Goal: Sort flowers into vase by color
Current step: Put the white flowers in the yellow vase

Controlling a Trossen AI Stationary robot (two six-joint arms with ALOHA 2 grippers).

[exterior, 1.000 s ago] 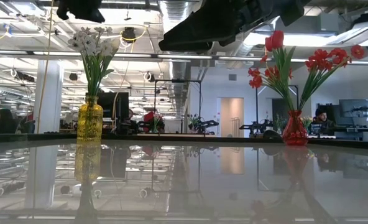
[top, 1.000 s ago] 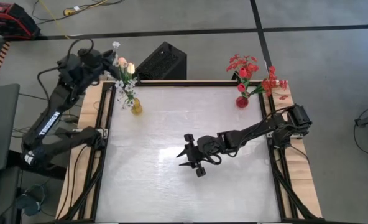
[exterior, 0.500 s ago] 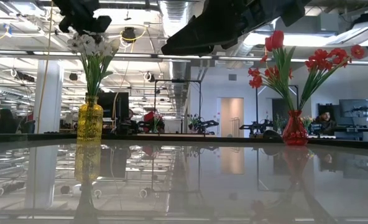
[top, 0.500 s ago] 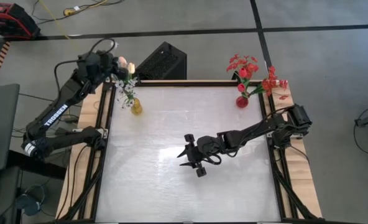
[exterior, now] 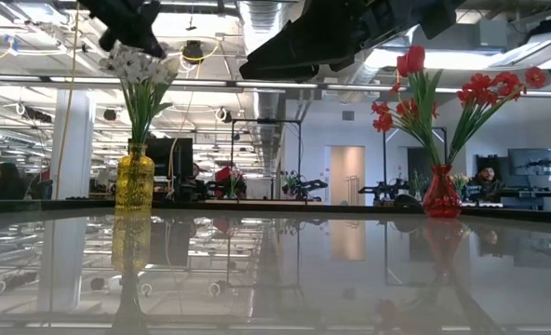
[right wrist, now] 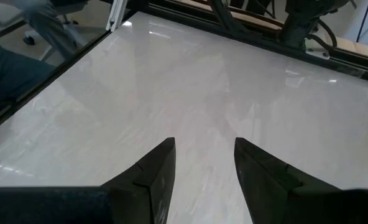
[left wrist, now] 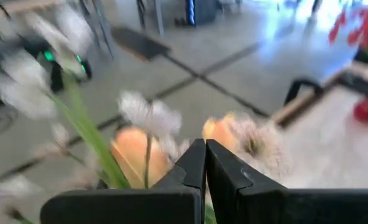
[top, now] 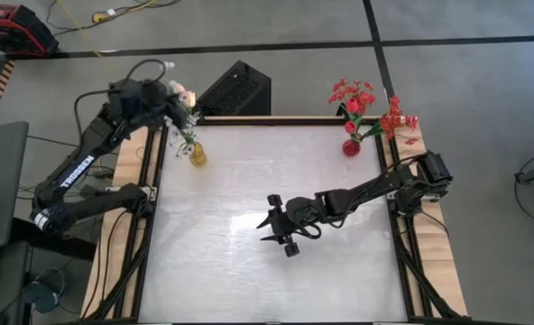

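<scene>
High view shows us the white table (top: 276,226) whole, the right gripper (top: 269,227) hovering mid-table with fingers partly open. The low view shows both vases upright: the yellow vase (exterior: 134,177) with white and cream flowers (exterior: 138,70), the red vase (exterior: 441,193) with red flowers (exterior: 485,88). The left gripper (left wrist: 205,149) (fingers pressed together, holding nothing we can see) sits among the pale blossoms. We read TROSSEN on the left arm.

White lettering runs along the left arm's (top: 69,176) lower link in the high view; it reads TROSSEN. No other text, label, number or sign legible on table (top: 276,262), vases or room beyond.
</scene>
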